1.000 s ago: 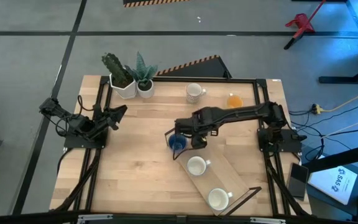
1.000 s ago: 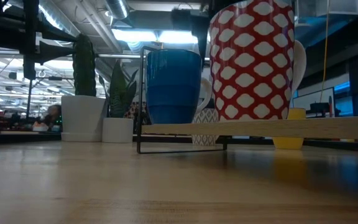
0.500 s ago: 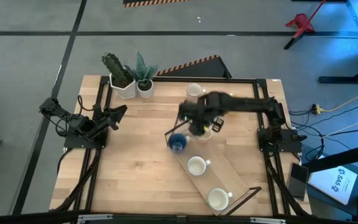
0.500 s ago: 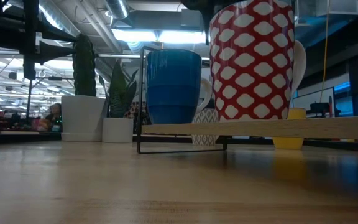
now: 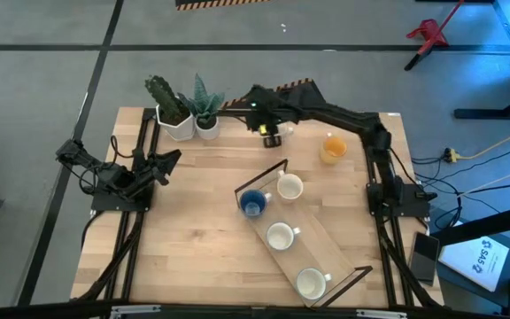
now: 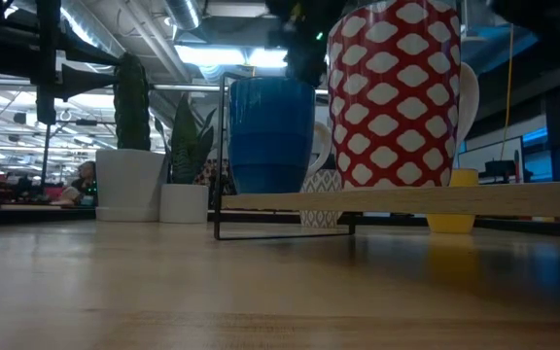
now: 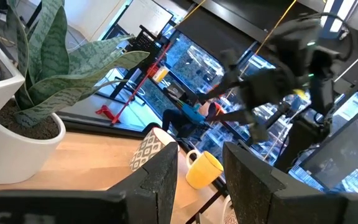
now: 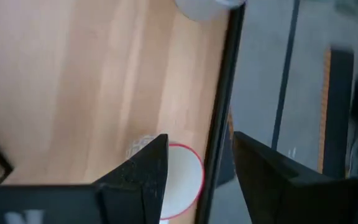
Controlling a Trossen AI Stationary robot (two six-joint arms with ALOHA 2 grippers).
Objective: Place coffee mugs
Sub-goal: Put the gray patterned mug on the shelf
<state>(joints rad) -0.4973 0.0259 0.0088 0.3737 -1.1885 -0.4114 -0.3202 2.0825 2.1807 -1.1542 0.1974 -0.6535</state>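
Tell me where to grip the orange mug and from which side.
I would pinch the orange mug by its rim wall, one finger inside, one outside, coming straight down: it stands upright, mouth up, clear all round. The right gripper, open at the back edge, is nearest; the left gripper waits at left.

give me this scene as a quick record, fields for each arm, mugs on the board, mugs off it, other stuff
right gripper: open, reached to the table's far edge, over a mug that its wrist view shows between its fingers
left gripper: open, waiting at the table's left side
wooden board: lies diagonally, front right of centre
mugs on board: blue mug, three white mugs in a row
mugs off board: orange mug at far right
other: two potted plants at the far left corner
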